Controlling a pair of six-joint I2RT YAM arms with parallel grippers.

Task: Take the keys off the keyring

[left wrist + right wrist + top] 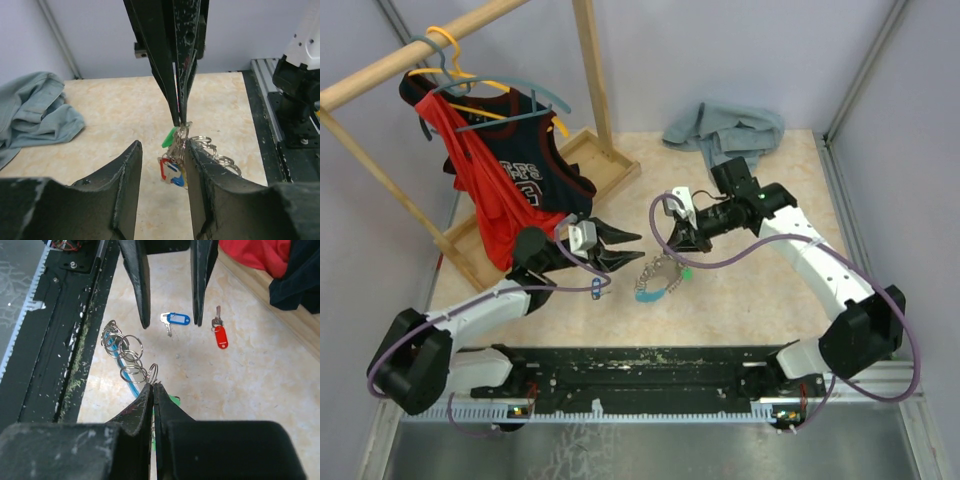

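the beige desk (760, 290) is carrying everything. on the right gripper (152, 386) the jaws are clamping together on the keyring (153, 371). on the left gripper (162, 150) the jaws are standing apart short of the hanging keys (172, 172), nothing between them. the right jaws are hiding most of that bunch in their own view. a blue-tagged key (175, 319) and a red-tagged key (219, 335) are lying on the desk.

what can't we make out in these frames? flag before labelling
- Top external: keyring too small; what hangs on it can't be counted.
- Left wrist: red and blue tags bunched, partly behind the left fingers; shapes unclear.
- Right wrist: green tag mostly hidden by the shut right fingers, which also cover the pinch point.
- Top external: red-tagged key, clear in right wrist, can't be picked out here.
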